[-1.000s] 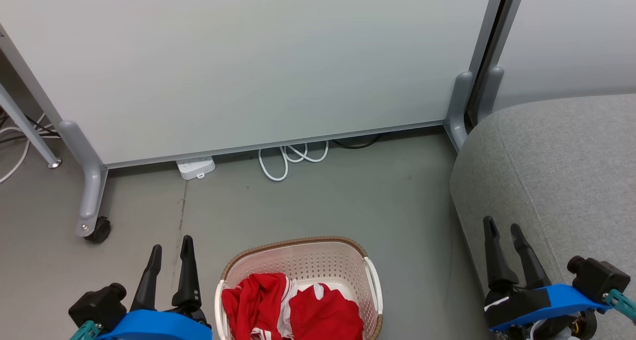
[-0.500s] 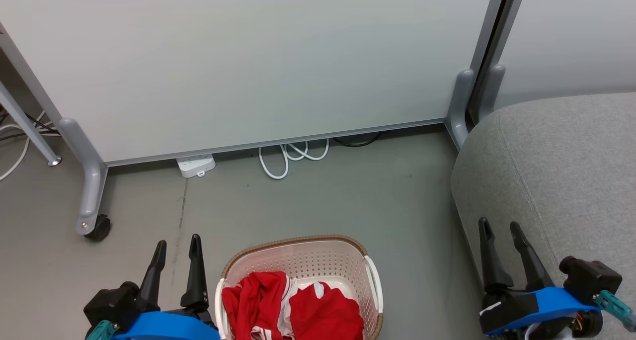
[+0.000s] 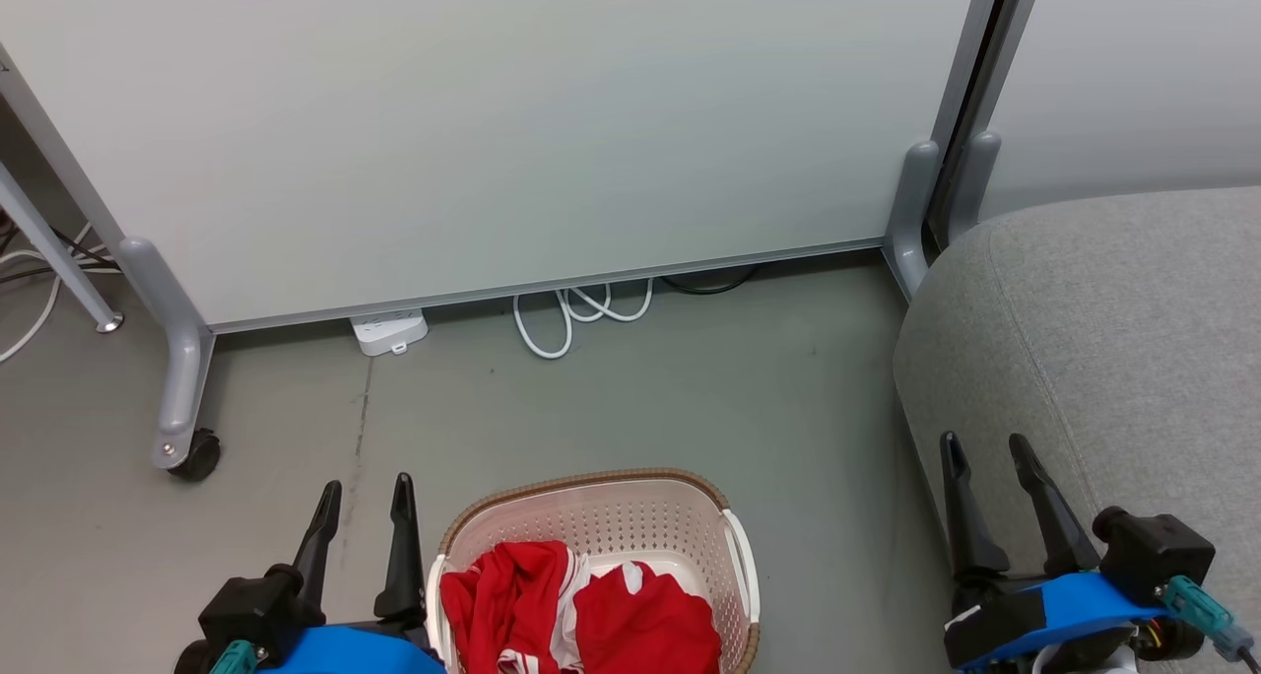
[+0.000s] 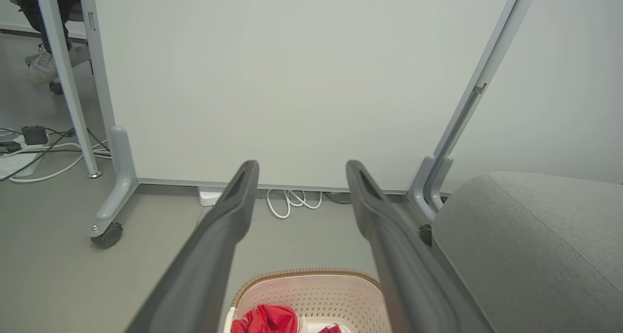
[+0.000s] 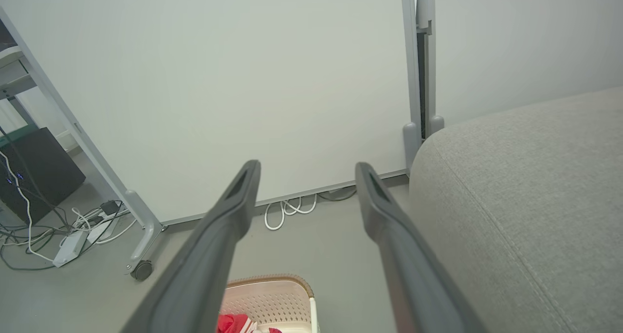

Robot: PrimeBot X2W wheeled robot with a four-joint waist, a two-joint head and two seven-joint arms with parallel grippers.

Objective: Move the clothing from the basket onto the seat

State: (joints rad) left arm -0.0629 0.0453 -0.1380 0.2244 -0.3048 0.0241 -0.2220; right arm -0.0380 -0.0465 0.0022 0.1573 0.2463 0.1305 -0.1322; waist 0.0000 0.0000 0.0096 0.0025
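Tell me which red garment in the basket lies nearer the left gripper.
The striped-trim garment, at the basket's left end by the left gripper; the plainer red garment lies farther right.

Basket [image 3: 611,526]: on the floor [image 3: 690,398], centre front.
Clothing [image 3: 640,625]: inside the basket.
Seat [image 3: 1113,339]: right of the basket, apart.
Panel [image 3: 493,132]: behind, cable [image 3: 542,355] at its foot.

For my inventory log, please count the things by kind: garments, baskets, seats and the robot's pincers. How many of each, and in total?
Soft red fabric garments: 2 (one mostly plain red, one red and white striped)
Oval cream-white perforated plastic laundry basket: 1
Large light grey woven fabric seat: 1
Dark two-fingered pincers: 2 (left pincer, right pincer, both open)
Total: 6
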